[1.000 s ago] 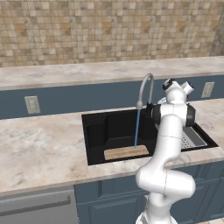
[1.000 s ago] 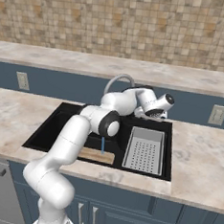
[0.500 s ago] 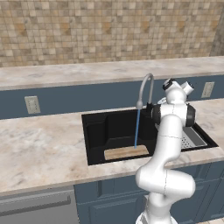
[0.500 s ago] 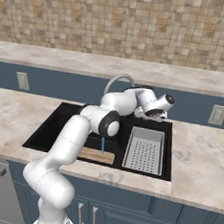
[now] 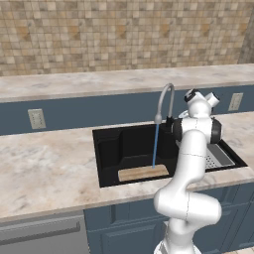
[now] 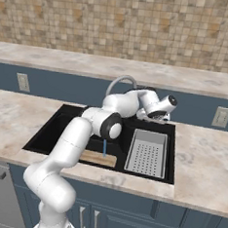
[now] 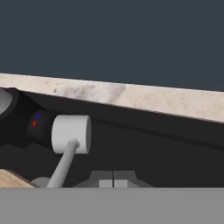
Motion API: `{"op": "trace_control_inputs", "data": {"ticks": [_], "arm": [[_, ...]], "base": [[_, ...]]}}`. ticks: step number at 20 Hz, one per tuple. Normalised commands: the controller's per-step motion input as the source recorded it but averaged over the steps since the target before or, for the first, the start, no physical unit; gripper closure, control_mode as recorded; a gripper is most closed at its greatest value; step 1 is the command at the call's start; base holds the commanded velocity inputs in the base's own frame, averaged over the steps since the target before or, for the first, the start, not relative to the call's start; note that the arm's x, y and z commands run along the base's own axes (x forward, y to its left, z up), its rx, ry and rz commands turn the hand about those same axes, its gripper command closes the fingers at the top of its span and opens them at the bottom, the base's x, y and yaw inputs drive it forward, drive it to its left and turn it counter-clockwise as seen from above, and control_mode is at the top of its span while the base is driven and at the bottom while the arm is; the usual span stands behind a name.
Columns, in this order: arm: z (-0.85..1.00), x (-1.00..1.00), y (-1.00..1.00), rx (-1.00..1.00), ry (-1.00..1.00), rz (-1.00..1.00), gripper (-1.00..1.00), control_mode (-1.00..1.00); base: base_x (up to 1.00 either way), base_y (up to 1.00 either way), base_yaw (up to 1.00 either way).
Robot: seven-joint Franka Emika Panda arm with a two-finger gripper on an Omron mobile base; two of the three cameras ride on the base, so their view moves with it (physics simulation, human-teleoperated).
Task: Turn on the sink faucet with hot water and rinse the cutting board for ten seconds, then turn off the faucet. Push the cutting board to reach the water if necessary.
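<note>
1. Behind the sink (image 5: 106, 163) runs a raised ledge of pale marbled stone, and above it a wall of small tan and brown tiles (image 5: 124, 34) closes off the room.
2. Dark blue panelling fronts the ledge and carries two pale wall outlets: one (image 5: 36, 119) at the left and one (image 5: 235, 101) at the right.
3. The tabletop (image 5: 44, 168) is the same mottled beige stone and wraps around the black basin on all sides.
4. Blue cabinet doors sit below the tabletop, with a grey appliance front (image 5: 42, 235) at the lower left.
5. The sink faucet (image 5: 165, 99) arches over the basin from its back edge, and the water (image 5: 155, 145) drops from its tip in a thin blue line.
6. The cutting board (image 5: 144, 173) lies flat on the basin floor against the front wall, and the stream lands on its right part.
7. A grey perforated tray (image 6: 147, 153) fills the right side of the basin.
8. The claw (image 7: 113, 181) hangs just beside the faucet's white lever handle (image 7: 71, 134), close to the dark base with red and blue dots; its fingertips are pressed together, gripping nothing.
</note>
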Motion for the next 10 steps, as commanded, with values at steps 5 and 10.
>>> {"op": "trace_control_inputs", "data": {"ticks": [5, 10], "arm": [[-0.12, -0.03, 0.31, -0.01, 0.0, 0.0, 1.0, -1.0], [-0.18, -0.03, 0.31, 0.0, 0.0, 0.0, 1.0, -1.0]], "base": [[0.0, 0.0, 0.0], [0.0, 0.0, 0.0]]}}
